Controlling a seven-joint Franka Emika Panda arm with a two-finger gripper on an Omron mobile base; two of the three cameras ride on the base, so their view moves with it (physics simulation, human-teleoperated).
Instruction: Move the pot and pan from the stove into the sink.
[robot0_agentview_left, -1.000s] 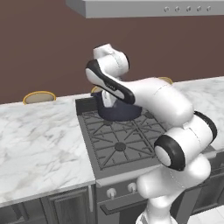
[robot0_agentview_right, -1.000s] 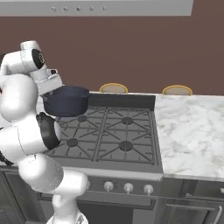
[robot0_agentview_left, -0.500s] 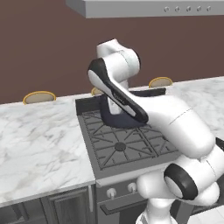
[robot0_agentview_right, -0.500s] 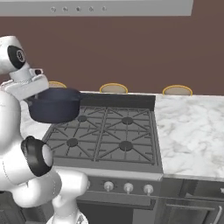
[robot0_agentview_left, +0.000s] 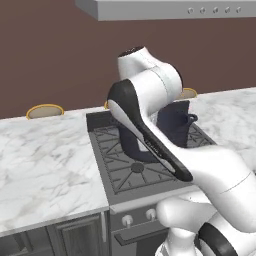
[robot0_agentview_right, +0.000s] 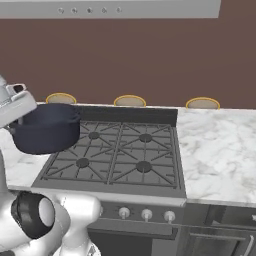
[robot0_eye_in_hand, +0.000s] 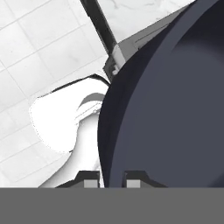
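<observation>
With our fingers (robot0_eye_in_hand: 89, 178) clamped on the rim of the pot (robot0_agentview_right: 46, 129), hanging tilted beside them, we should carry it slowly and level toward the sink.

The pot (robot0_agentview_right: 46, 128) is dark blue-grey, the stove (robot0_agentview_right: 117, 155) dark grey (black grates), the counter (robot0_agentview_left: 42, 160) white veined marble.

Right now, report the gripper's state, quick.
Gripper: shut on the rim of the deep, dark blue-grey pot, carried in the air.
</observation>
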